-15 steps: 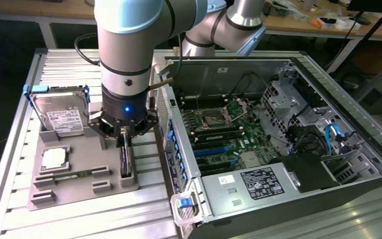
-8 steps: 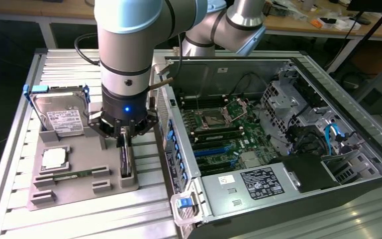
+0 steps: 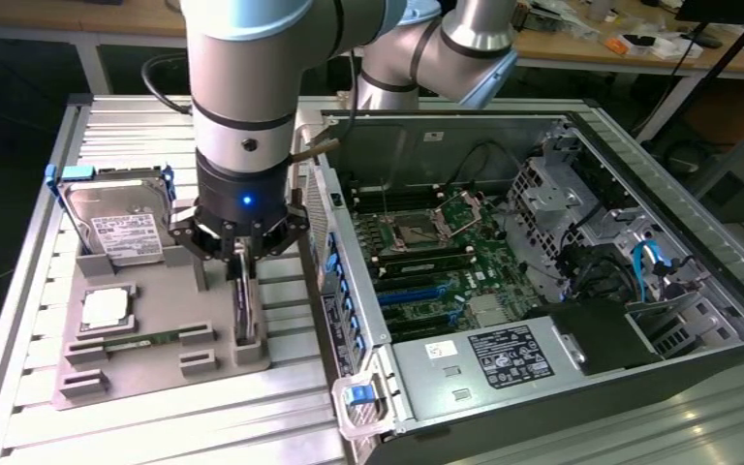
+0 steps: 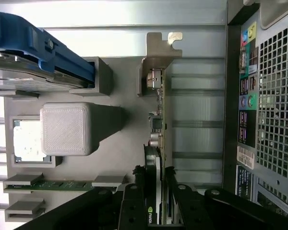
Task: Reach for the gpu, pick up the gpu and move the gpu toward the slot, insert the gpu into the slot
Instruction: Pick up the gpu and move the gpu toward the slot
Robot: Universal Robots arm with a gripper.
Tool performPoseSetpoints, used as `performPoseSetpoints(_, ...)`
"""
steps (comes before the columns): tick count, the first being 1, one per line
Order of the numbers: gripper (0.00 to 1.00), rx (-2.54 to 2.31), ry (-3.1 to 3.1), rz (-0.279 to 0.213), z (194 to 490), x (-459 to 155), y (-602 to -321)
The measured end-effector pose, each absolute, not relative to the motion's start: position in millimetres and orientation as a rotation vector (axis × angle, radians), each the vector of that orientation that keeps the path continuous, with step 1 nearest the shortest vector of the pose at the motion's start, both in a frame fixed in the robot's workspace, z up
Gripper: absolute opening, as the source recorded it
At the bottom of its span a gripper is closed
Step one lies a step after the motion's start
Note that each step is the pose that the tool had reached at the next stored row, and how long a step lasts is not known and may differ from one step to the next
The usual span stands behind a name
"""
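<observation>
The gpu (image 3: 245, 325) stands on edge in a grey fixture plate (image 3: 152, 373) outside the case, at the exterior view's left. Its silver end bracket (image 4: 156, 60) and green board edge (image 4: 162, 120) run away from the wrist camera. My gripper (image 3: 240, 263) is straight above the card, and its black fingers (image 4: 133, 199) press against both faces of it (image 4: 152, 172). The card still sits in its holder. The slot (image 3: 405, 290) is a long blue socket on the green motherboard (image 3: 444, 257) inside the open case.
A silver hard drive (image 3: 120, 228) in a blue bracket, a CPU chip (image 3: 105, 308) and a memory stick (image 3: 133, 341) share the fixture plate. The case's side wall (image 3: 333, 291) stands between the fixture and the motherboard. A grey block (image 4: 66, 129) rises near the card.
</observation>
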State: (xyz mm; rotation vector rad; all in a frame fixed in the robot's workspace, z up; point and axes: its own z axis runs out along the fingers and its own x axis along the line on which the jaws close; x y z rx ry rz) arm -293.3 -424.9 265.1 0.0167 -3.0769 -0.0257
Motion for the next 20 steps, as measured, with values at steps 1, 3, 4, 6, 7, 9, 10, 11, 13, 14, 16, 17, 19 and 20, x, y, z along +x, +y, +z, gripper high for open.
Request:
performPoseSetpoints(1,0.27,0.017,-3.077,-0.024,267.5,-293.3,-424.8)
performPoseSetpoints(3,0.27,0.017,-3.077,-0.021,273.1,-293.2,-424.8)
performPoseSetpoints(4,0.27,0.016,-3.077,-0.020,276.1,-293.3,-424.8)
performPoseSetpoints(6,0.27,0.016,-3.077,-0.013,286.3,-293.3,-424.8)
performPoseSetpoints(7,0.27,0.016,-3.077,-0.008,291.9,-293.3,-424.8)
performPoseSetpoints(9,0.27,0.016,-3.077,-0.002,298.8,-293.3,-424.8)
performPoseSetpoints(10,0.27,0.016,-3.077,0.001,302.6,-293.3,-424.7)
performPoseSetpoints(11,0.27,0.016,-3.077,0.004,306.6,-293.3,-424.7)
performPoseSetpoints(13,0.27,0.016,-3.077,0.009,314.7,-293.3,-424.7)
performPoseSetpoints(14,0.27,0.016,-3.077,0.012,318.9,-293.3,-424.7)
performPoseSetpoints(16,0.27,0.015,-3.077,0.017,327.7,-293.3,-424.7)
performPoseSetpoints(17,0.27,0.015,-3.077,0.019,331.9,-293.3,-424.7)
performPoseSetpoints(19,0.27,0.015,-3.077,0.024,340.0,-293.3,-424.6)
performPoseSetpoints(20,0.27,0.015,-3.077,0.027,344.4,-293.3,-424.6)
